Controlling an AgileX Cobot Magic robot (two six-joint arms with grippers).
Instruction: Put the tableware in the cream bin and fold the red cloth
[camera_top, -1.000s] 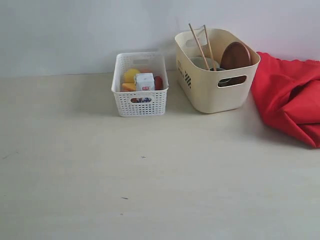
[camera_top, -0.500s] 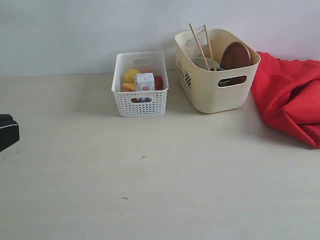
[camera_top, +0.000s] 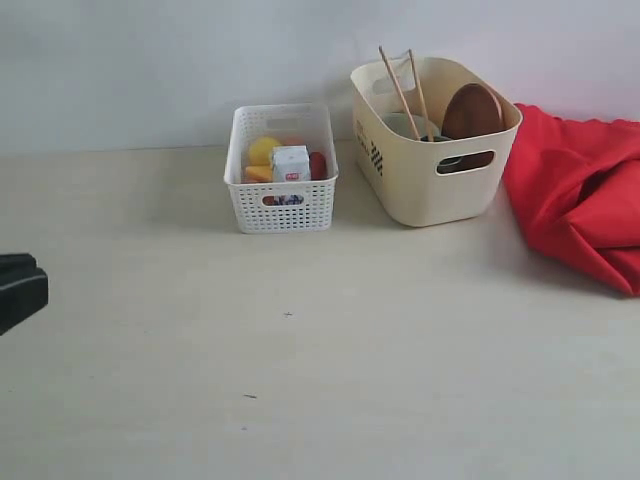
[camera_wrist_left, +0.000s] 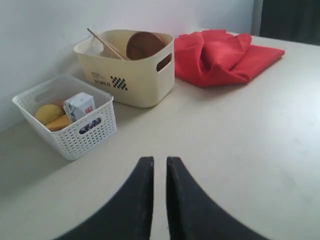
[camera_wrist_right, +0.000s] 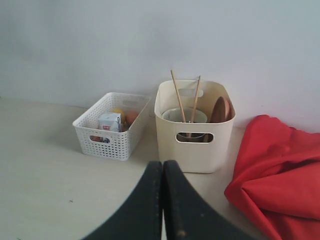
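A: What sits around the work area?

B: A white lattice basket (camera_top: 281, 170) stands left of the cream bin (camera_top: 430, 175), near it but not touching. It holds a milk carton (camera_top: 290, 163), a lemon (camera_top: 262, 150) and other food that is partly hidden. The table (camera_top: 320, 380) in front of both is bare, so nothing stands between the arms and the bins.

A: And the tableware?

B: What I can see of it is in the cream bin. The wooden chopsticks (camera_top: 402, 92) lean there with their tips above the rim. The round brown plate (camera_top: 472, 110) stands on edge against the right end, and the pale bowl (camera_top: 403, 124) shows just its rim. Anything lower down is hidden.

A: The red cloth?

B: The red cloth (camera_top: 580, 195) is crumpled in a loose heap on the table, just right of the bin. Whether it touches the wall I cannot tell.

A: The grippers?

B: The left gripper (camera_wrist_left: 160, 162) hangs over the table at the left edge with a narrow slit between its fingers, holding nothing. The right gripper (camera_wrist_right: 162, 167) has its fingers pressed together, empty and facing the bin.
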